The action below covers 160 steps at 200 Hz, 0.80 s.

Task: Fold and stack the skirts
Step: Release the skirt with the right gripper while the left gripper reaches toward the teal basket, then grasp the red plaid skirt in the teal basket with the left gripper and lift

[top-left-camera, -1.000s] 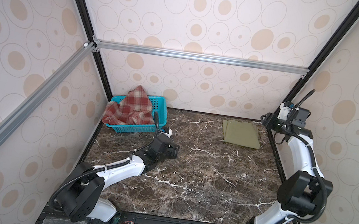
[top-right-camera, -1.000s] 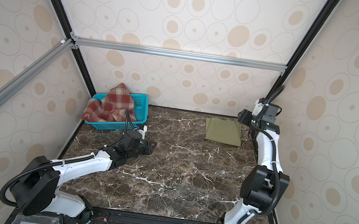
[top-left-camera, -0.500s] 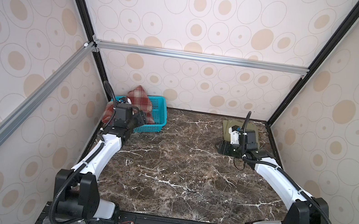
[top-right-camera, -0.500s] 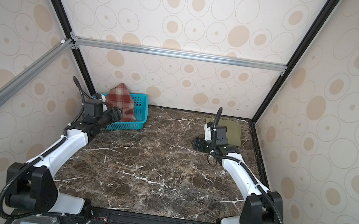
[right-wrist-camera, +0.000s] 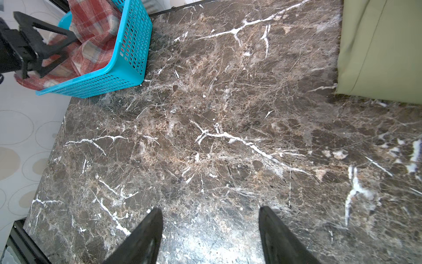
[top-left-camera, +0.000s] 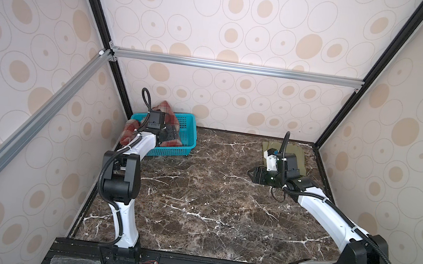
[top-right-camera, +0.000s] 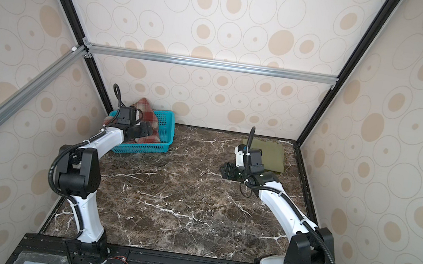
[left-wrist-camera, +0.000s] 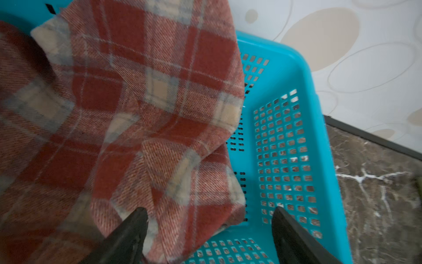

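Observation:
The red-and-cream plaid skirt (top-left-camera: 164, 106) (top-right-camera: 144, 106) (left-wrist-camera: 137, 102) lies crumpled in the teal basket (top-left-camera: 174, 151) (top-right-camera: 143, 148) at the back left, spilling over its left rim. My left gripper (top-left-camera: 171, 137) (top-right-camera: 148, 131) (left-wrist-camera: 209, 210) hovers open over the basket, with a fold of the plaid between its fingers, ungripped. The olive-green skirt (top-left-camera: 302, 162) (top-right-camera: 271, 155) (right-wrist-camera: 383, 50) lies folded flat at the back right. Just to the left of it, my right gripper (top-left-camera: 252, 175) (top-right-camera: 224, 171) (right-wrist-camera: 210, 209) stands open and empty, well above bare marble.
The right wrist view also shows the basket (right-wrist-camera: 127, 59), the plaid skirt (right-wrist-camera: 91, 25) and the left gripper (right-wrist-camera: 69, 45). The dark marble tabletop (top-left-camera: 209, 202) is boxed in by patterned walls and black frame posts. The basket's right end (left-wrist-camera: 285, 148) holds nothing.
The left arm swung from the table's left middle up to the basket, and its jaws opened. The right arm came down from the back right corner to above the table beside the olive-green skirt.

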{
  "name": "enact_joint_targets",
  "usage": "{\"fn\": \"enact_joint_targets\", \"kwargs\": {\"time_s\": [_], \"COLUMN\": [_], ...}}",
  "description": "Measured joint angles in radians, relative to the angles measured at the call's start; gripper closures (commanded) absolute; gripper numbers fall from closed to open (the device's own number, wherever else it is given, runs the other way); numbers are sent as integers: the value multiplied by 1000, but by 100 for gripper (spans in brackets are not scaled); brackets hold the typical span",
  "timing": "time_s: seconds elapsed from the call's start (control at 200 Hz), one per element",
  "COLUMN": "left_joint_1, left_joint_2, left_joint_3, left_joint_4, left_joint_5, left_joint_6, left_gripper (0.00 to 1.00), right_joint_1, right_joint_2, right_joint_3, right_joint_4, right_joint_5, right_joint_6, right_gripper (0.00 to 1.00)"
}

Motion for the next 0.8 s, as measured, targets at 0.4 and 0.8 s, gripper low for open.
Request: {"fn": "enact_joint_targets", "kwargs": {"time_s": [0.4, 0.8], "left_joint_1": [0, 0], "left_joint_2": [153, 246], "left_joint_3": [129, 203], "left_joint_4": [-68, -94], "left_joint_5": [-117, -153], "left_joint_6": [85, 118], "left_gripper": [26, 100], "right_joint_1": [0, 0], "right_joint_2": [66, 103], "right_joint_3": [52, 60], "right_joint_4": [-5, 0], "right_joint_5": [-26, -26], "right_joint_6": [-28, -39], "right_gripper": [31, 31]}}
